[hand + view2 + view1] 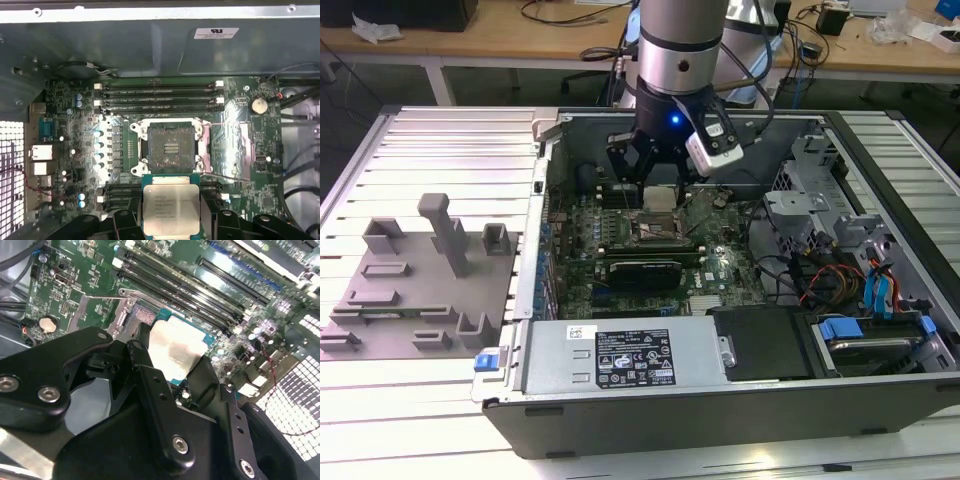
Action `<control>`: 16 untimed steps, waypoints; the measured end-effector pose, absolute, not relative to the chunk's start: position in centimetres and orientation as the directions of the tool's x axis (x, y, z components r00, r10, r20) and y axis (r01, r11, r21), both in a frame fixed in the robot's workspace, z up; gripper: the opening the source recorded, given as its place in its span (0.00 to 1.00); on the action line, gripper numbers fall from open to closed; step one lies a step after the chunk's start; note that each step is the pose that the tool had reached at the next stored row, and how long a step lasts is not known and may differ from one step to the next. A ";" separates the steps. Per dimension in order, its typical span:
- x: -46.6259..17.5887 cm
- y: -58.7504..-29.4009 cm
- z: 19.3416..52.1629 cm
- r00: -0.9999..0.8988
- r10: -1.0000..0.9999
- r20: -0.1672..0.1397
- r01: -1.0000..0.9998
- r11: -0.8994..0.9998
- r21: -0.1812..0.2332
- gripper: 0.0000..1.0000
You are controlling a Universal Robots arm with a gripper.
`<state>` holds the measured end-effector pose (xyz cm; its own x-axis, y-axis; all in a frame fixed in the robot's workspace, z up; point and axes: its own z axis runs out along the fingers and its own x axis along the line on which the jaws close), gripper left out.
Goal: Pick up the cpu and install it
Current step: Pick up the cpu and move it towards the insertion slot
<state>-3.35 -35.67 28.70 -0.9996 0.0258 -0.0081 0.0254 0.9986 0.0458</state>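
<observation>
Matte black fingers (125,222) of the gripper (171,220) are seen clamped on the cpu (171,207), a flat, square, silvery-lidded, green-rimmed chip, held over the green motherboard (235,165) beside the metal-framed socket (171,145).

Part of the cpu (176,352) — hidden behind the gripper (171,362).

The arm (672,40) points straight down, hand (658,192) clamped on the cpu (171,209).
</observation>
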 end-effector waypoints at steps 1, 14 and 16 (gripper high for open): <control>-3.3 -35.5 28.6 -1.000 0.024 -0.008 0.024 0.999 0.046 0.55; -3.1 -33.0 27.4 -1.000 0.017 -0.008 0.017 0.999 0.046 0.55; -3.1 -32.7 27.0 -1.000 0.007 -0.014 0.006 0.999 0.046 0.55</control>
